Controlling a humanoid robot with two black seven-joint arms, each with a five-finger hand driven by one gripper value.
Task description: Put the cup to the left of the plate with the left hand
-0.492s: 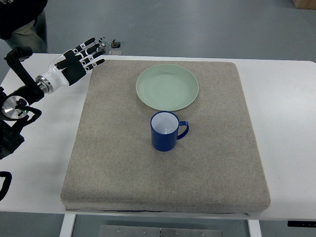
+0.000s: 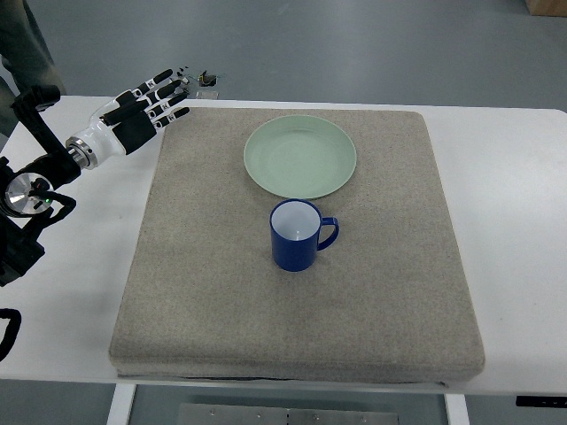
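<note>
A blue cup (image 2: 296, 235) with a white inside stands upright on the grey mat (image 2: 221, 266), its handle pointing right. Just behind it lies a pale green plate (image 2: 300, 157). My left hand (image 2: 146, 108) hovers at the mat's far left corner, well away from the cup, with its black and white fingers (image 2: 168, 94) stretched out straight and holding nothing. Its arm comes in from the left edge. No right arm shows.
The mat covers most of a white table (image 2: 514, 195). A small dark object (image 2: 207, 80) lies at the table's far edge beside the hand. A person's clothing (image 2: 27, 44) shows at the top left corner.
The left hand has hardly moved. The person at the top left has moved further out of the picture. Cup and plate are unmoved.
</note>
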